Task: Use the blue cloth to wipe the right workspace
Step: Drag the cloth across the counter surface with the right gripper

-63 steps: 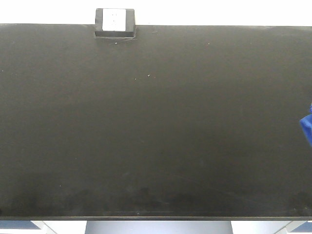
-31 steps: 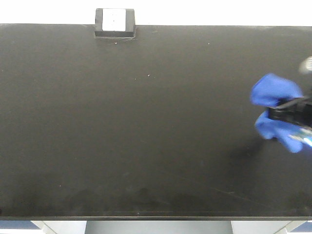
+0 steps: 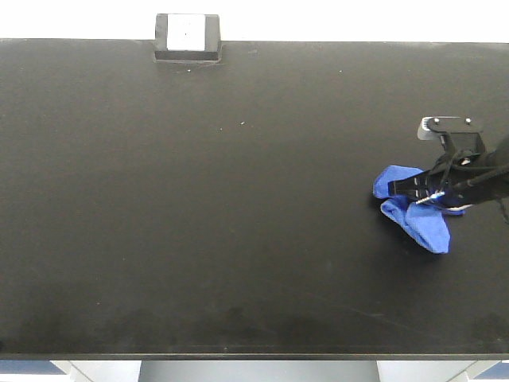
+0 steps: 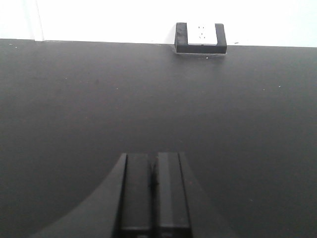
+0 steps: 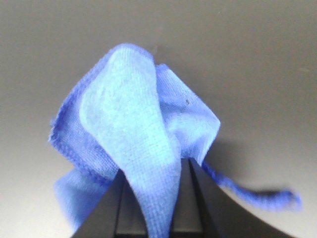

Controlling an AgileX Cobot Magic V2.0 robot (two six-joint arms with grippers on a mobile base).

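Currently the blue cloth point(image 3: 417, 219) is seen at the right-middle of the front view, bunched and clamped between the jaws of the right gripper point(image 3: 412, 191), over the right workspace point(image 3: 238, 239). In the right wrist view the fabric is draped up over the closed fingers, and only a narrow fold seems to be pinched. A thin thread tail point(image 5: 267, 196) is trailed toward the lower right of that frame. The left gripper point(image 4: 153, 193) is shown at the bottom centre of its own view, its fingers pressed together on nothing.

Several faults can be expected from here. If the cloth is dragged while so little of it is gripped, it may be pulled free by friction and left behind on the bench. Because the rag is bunched, only a small patch is likely to be pressed on the surface, so strips may be left unwiped. Whether the cloth is pressed on the benchtop or held just above it cannot be told. If it is carried too high, nothing is wiped; if too low, the fingertips may be scraped across the matte black top. The socket box point(image 3: 187, 36), in the upper left of the front view, is well apart, so a strike is judged unlikely unless the sweep is carried far.
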